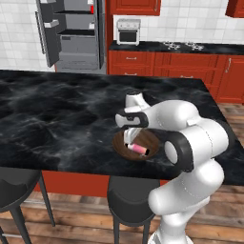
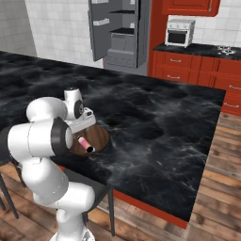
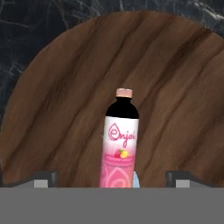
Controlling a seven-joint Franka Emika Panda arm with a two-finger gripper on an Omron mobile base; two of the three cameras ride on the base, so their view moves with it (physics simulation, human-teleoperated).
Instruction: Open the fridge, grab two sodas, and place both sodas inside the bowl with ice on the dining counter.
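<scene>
One label reads — a looping pink script, "Enjoi", on the pink-and-white wrapper of the soda bottle [image 3: 120,144] lying in the wooden bowl [image 3: 57,109]; nothing else is legible.

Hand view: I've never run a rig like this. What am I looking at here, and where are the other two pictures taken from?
The machine is a white robot arm on a driving base. Two cameras ride behind it, left and right, looking over the black dining counter; the fridge beyond stands open. The hand view looks along the gripper into the wooden bowl. A pink-labelled soda lies in the bowl between the fingers, which stand wide apart, clear of it. Nothing is held.
</scene>
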